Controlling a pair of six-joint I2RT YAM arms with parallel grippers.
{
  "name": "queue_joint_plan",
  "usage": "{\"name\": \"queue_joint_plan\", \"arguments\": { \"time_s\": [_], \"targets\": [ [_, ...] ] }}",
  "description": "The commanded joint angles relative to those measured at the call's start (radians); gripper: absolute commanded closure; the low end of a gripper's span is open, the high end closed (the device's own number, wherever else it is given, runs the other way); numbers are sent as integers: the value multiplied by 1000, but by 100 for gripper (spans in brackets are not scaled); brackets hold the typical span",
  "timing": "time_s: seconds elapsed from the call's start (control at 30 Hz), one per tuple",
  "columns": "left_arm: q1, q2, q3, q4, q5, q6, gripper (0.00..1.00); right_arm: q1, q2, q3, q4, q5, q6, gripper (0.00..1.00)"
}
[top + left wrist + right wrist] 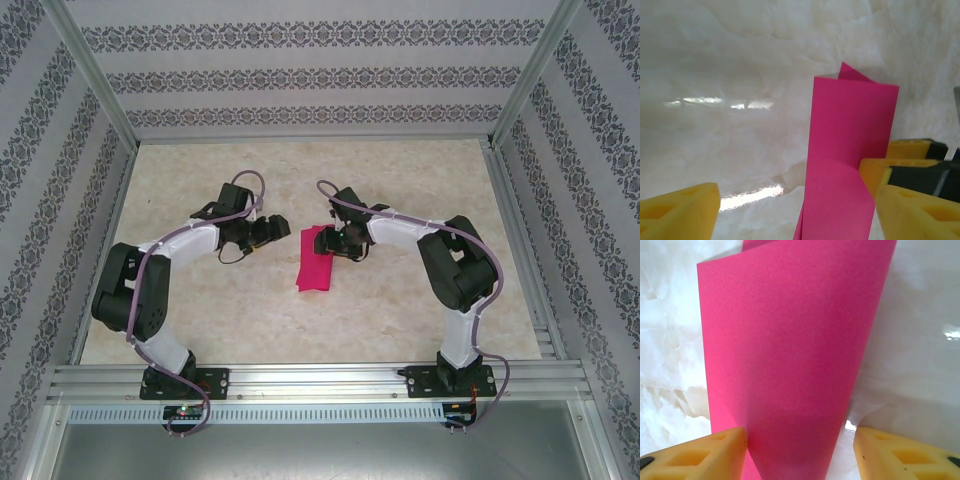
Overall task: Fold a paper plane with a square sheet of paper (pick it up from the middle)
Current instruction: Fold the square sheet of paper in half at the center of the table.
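Observation:
The square sheet of paper (pixel 314 260), magenta-pink, lies mid-table folded lengthwise into a narrow strip with loose flaps. My left gripper (pixel 278 229) hovers just left of its far end, and my right gripper (pixel 336 241) is at that end from the right. In the left wrist view the sheet (pixel 850 145) stands between the open left gripper (pixel 797 200) fingers, nearer the right one, with the right gripper's yellow fingers (pixel 875 172) behind its edge. In the right wrist view the folded sheet (pixel 790 350) rises between the open right gripper (pixel 800 440) fingers, against the left finger (pixel 700 455).
The pale marbled tabletop (pixel 400 320) is fenced by aluminium rails (pixel 320 380) at the front and sides, with patterned walls (pixel 300 70) behind. The two arms' elbows (pixel 130 290) (pixel 460 265) stand to either side of the sheet.

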Motion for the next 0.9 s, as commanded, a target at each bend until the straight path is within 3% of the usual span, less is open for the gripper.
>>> {"name": "queue_joint_plan", "arguments": {
  "time_s": [0.0, 0.2, 0.87],
  "targets": [
    [-26, 22, -16, 69, 29, -3, 24, -23, -25, -36, 19, 39, 44, 41],
    [-47, 50, -32, 128, 26, -31, 30, -29, -30, -63, 18, 99, 103, 44],
    [-60, 63, -86, 272, -31, 14, 35, -26, 81, -58, -85, 168, 183, 51]
  ]
}}
